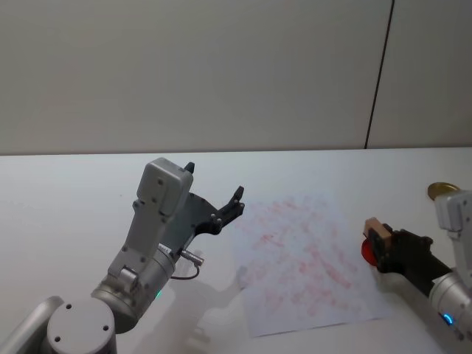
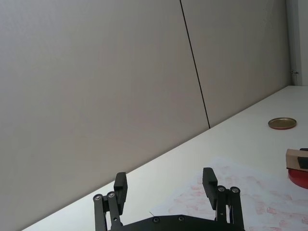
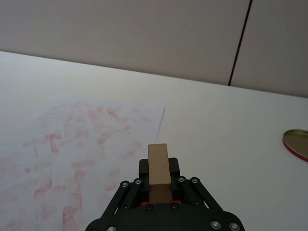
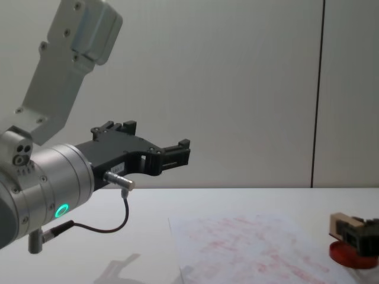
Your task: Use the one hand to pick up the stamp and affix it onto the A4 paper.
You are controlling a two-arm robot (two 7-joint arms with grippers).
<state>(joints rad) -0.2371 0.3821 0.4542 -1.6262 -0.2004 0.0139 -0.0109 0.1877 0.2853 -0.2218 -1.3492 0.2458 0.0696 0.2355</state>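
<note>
head view: the right gripper clamps the stamp over the red ink pad near the tabletop's right edge, just beside the a4 paper. left wrist view: the left gripper gapes wide, idle. right wrist view: the stamp juts past the jaws (a tilted press could smear the mark).

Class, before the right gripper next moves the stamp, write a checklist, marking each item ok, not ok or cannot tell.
1. Grip on stamp by right gripper: ok, clamped.
2. Ink on its face: cannot tell, the face is hidden above the red ink pad.
3. Position over A4 paper: not ok, it sits at the paper's right edge.
4. Paper's surface unobstructed: ok.
5. Paper clear of left gripper: ok, open, raised beside the left edge.
</note>
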